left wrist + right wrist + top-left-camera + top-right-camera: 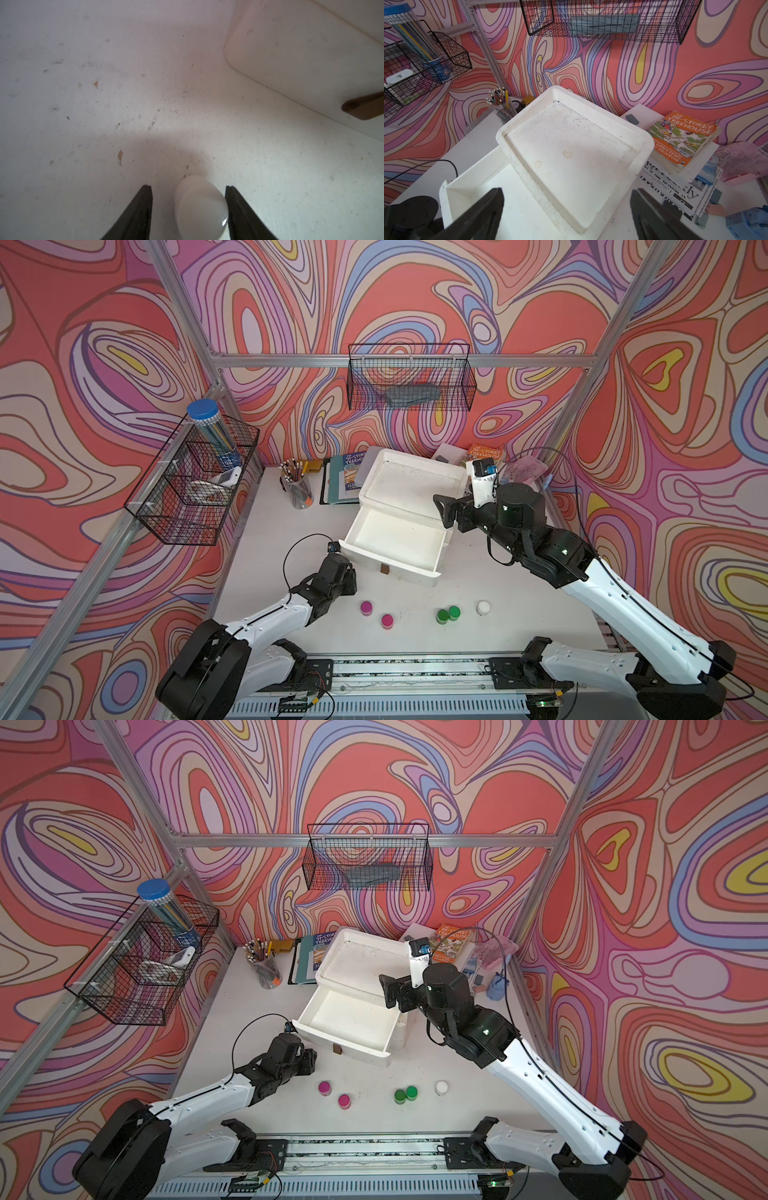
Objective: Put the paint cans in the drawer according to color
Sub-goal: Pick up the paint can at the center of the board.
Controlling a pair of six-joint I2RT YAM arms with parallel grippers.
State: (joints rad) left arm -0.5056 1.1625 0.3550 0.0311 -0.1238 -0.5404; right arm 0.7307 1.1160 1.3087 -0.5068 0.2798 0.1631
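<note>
In the left wrist view a white paint can (200,207) stands on the table between the fingers of my left gripper (188,188). One finger touches its side and a gap shows at the other, so the gripper is open. In both top views the left gripper (345,578) (308,1057) points down just left of the pulled-out white drawer (415,572) (357,1050) and hides that can. On the table in front lie two magenta cans (366,608) (387,620), two green cans (442,616) (454,612) and a white can (483,607). My right gripper (444,510) (566,192) hangs open and holding nothing over the drawer unit (571,145).
A brown handle (365,106) sticks out of the drawer front. Behind the unit stand a pencil cup (297,489), books (349,477) and an orange book (484,454). Wire baskets (195,489) (409,381) hang on the walls, one holding a blue-lidded tube (208,427).
</note>
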